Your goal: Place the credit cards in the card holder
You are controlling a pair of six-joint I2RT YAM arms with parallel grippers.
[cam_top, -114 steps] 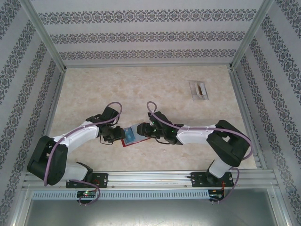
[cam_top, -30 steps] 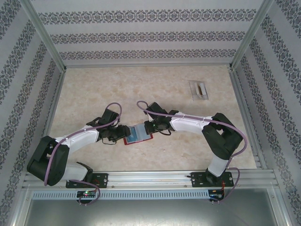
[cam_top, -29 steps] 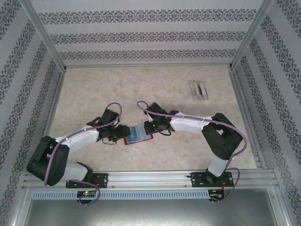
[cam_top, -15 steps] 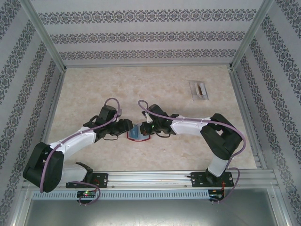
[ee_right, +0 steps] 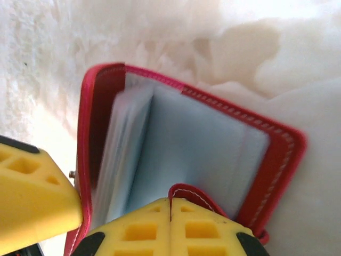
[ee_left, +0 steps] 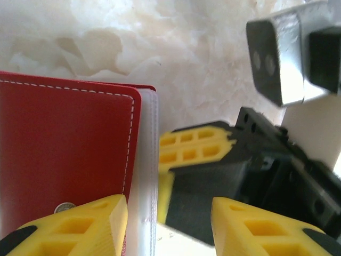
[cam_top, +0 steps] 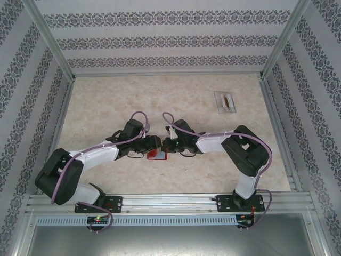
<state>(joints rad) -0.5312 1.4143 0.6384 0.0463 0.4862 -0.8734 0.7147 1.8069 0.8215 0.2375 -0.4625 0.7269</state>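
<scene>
Jaws clamped on its snap tab, the right gripper folds the red card holder, flat moments ago, half-shut near the table's front against the open-jawed left gripper, suggesting loading is wrapping up.

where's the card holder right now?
Top view: the card holder sits near the table's front centre, between the left gripper and the right gripper. The right wrist view shows it partly open.
</scene>
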